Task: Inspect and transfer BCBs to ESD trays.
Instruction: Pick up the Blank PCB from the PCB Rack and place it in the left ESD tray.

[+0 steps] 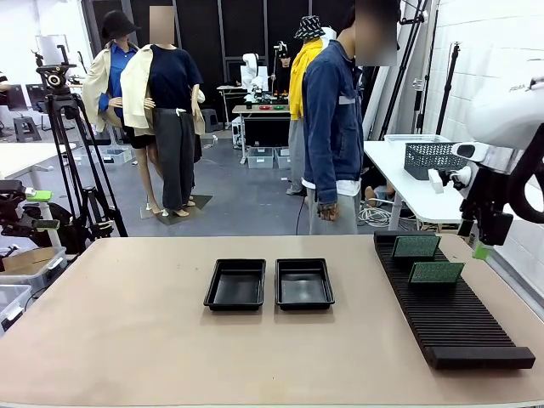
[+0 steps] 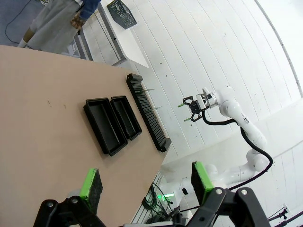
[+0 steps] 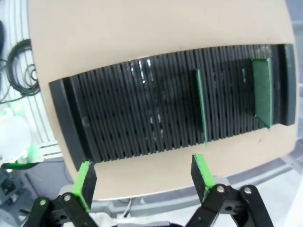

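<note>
Carrying all, the desk has a ribbed rack at its right, the ESD trays side by side at centre, and the BCBs standing, apparently slotted, in the rack's far end. The left pincer and right pincer gape apart.

This is a robotics lab or workshop. A broad tan worktable fills the lower frame, with a white robot arm at its right edge and black ESD trays at centre. A tripod stands at upper left (camera on top). Beyond it is a grey floor. At right, a white bench carries a mesh basket, with loose cables beneath. A painted brick wall fills the upper right.
</note>
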Tool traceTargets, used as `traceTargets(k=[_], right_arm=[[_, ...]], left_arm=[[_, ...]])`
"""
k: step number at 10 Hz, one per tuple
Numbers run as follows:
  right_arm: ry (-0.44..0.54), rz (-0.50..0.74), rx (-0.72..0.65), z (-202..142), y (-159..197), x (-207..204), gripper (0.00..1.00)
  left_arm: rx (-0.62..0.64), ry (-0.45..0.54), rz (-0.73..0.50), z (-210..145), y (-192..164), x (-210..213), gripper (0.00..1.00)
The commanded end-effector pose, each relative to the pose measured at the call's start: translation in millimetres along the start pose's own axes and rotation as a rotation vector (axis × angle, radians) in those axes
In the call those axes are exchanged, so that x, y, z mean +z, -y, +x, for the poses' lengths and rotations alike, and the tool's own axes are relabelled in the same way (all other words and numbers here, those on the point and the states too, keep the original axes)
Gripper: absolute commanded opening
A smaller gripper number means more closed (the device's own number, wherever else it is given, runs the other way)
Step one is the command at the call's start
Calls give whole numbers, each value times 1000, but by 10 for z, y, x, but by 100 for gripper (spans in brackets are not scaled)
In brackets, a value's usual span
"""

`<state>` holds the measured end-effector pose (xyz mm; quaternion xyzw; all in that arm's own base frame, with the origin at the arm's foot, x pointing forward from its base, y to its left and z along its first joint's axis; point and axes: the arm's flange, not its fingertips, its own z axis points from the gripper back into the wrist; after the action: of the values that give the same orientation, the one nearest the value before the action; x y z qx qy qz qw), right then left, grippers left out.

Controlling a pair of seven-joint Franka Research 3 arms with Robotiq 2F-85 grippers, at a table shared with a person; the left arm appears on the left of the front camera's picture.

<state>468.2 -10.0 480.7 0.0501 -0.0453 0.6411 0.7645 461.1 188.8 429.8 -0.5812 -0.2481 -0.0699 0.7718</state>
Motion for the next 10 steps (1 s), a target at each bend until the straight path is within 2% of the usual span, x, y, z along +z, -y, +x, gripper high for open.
traceTargets(k=[1,3,6,10], right_arm=[[30,-9,-13,24,241,-104,100],[82,-36,0,56,401,-189,100],[31,-120,-42,115,588,-390,100],[-2,-48,-29,157,796,-609,100]], left_arm=[[0,3,3,5,13,10,100],[0,3,3,5,13,10,100],[0,3,3,5,13,10,100],[0,3,3,5,13,10,100]])
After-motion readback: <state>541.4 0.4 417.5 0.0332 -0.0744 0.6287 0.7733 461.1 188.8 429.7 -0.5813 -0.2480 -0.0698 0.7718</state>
